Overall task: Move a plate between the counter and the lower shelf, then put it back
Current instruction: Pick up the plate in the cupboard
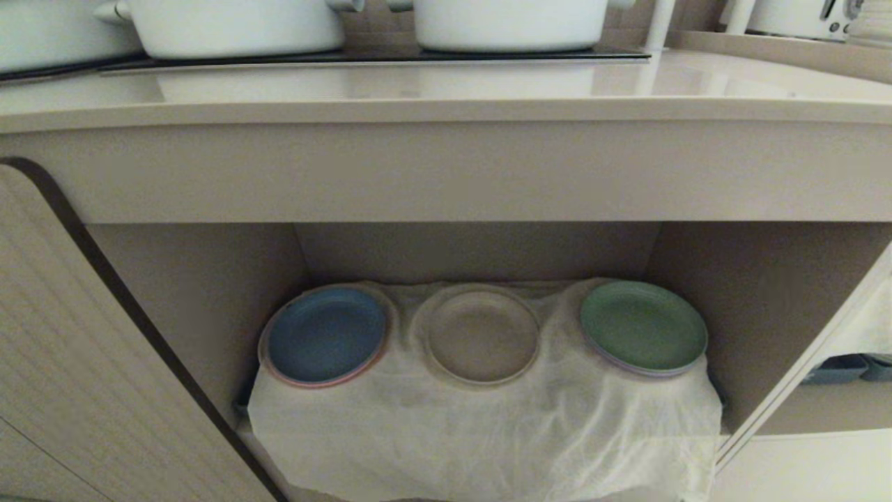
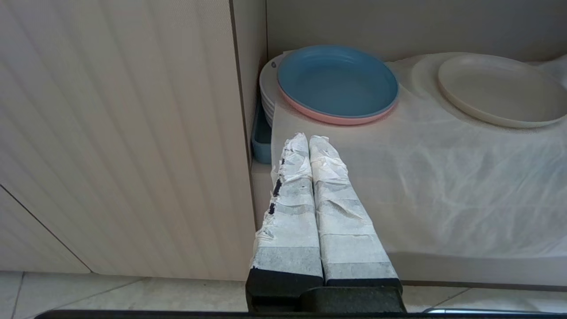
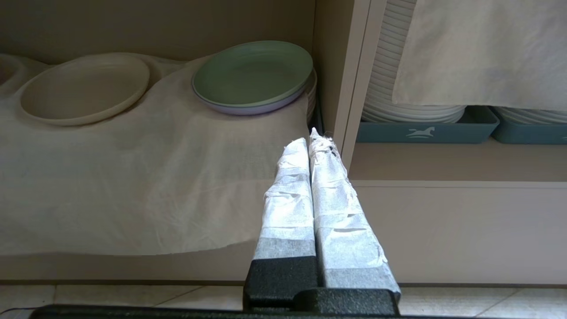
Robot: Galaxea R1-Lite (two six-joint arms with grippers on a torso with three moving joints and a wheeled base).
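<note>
Three round plates sit in a row on the lower shelf (image 1: 209,279), an open beige-walled recess whose base is draped in wrinkled white cloth (image 1: 488,425). At the middle lies the plate (image 1: 482,336), small, matte, beige-cream, with a low upturned rim. On its left a blue plate (image 1: 326,335) rests on a pink one; on its right a green plate (image 1: 642,326) rests on a pale lilac one. Above, the counter (image 1: 446,90) is smooth and glossy with a thick front edge, carrying three white pots (image 1: 237,26) on a black glass hob. Both grippers hang low before the shelf, touching nothing: the left gripper (image 2: 308,138) and the right gripper (image 3: 310,137) each have tape-wrapped fingers pressed together.
</note>
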